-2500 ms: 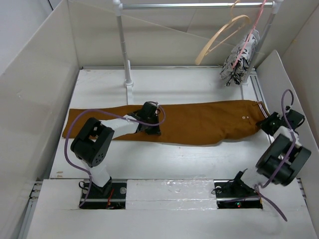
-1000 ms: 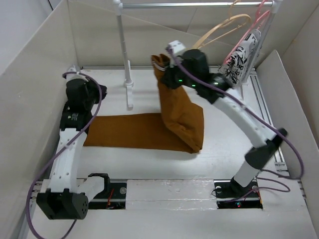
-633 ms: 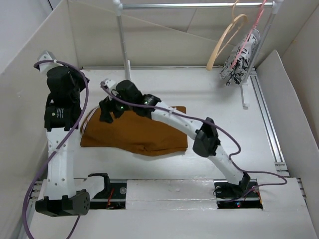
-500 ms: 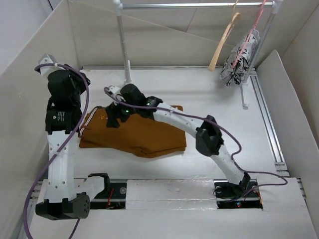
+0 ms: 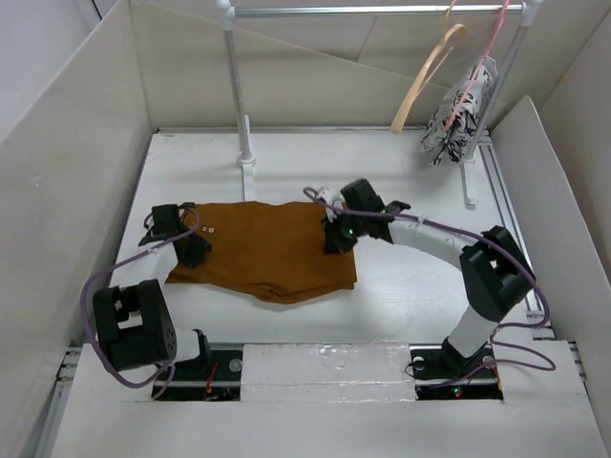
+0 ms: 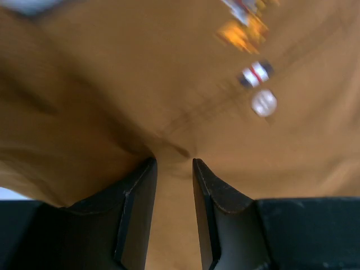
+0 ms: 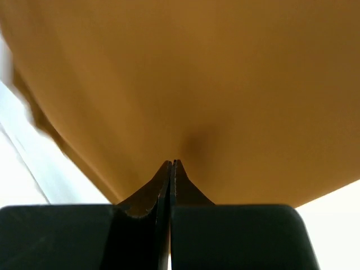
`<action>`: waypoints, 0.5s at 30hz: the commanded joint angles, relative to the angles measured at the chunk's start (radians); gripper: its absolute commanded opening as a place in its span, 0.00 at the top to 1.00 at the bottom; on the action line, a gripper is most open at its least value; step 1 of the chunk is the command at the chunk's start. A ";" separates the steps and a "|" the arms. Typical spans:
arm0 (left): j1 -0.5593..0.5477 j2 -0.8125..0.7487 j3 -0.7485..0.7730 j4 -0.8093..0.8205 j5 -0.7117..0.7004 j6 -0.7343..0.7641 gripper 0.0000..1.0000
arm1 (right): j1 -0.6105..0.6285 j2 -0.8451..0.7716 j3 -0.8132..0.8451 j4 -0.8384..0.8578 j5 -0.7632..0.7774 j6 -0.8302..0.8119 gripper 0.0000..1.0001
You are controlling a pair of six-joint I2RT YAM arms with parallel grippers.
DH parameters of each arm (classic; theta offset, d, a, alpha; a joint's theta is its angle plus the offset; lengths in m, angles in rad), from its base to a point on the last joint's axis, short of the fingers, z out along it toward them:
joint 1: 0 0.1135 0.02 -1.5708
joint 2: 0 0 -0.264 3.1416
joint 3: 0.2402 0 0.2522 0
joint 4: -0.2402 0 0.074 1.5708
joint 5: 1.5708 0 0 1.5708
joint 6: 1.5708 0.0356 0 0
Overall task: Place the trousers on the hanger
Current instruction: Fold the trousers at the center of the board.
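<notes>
**Q:** Where do the trousers lie relative to each gripper?

**A:** The trousers (image 5: 263, 253) lie folded flat on the table (image 5: 420, 181) and span the gap between the 2 grippers. The left gripper (image 6: 173, 162) sits at their left edge. Its fingers (image 6: 138, 208) are narrowly parted over the cloth. A button (image 6: 263, 103) lies just beyond the tips, to the right. The right gripper (image 7: 170, 163) sits at the trousers' right edge, fingers pressed together above the cloth.

**Q:** Where is the hanger, and what clearance is there?

**A:** The hanger (image 5: 427, 65) hangs on the rail (image 5: 382, 10), well beyond and to the right of the right gripper, beside a patterned cloth (image 5: 461, 107). Bare table extends beyond both grippers to the rail post (image 5: 239, 95). Cardboard walls (image 5: 76, 172) stand outboard of each arm.
</notes>
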 commanded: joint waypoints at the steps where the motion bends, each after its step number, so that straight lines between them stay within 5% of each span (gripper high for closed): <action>1: 0.099 -0.020 -0.047 0.061 0.038 -0.037 0.70 | -0.009 -0.006 -0.156 0.034 0.020 -0.028 1.00; 3: 0.173 -0.008 -0.067 0.054 0.081 -0.027 0.71 | -0.043 -0.026 -0.241 0.034 0.030 -0.031 1.00; 8: 0.146 -0.089 -0.004 0.058 0.130 -0.010 0.71 | -0.014 -0.053 -0.168 -0.070 0.092 -0.109 1.00; 15: -0.156 -0.079 0.366 0.094 0.116 0.023 0.80 | -0.091 -0.219 0.359 -0.300 0.271 -0.195 1.00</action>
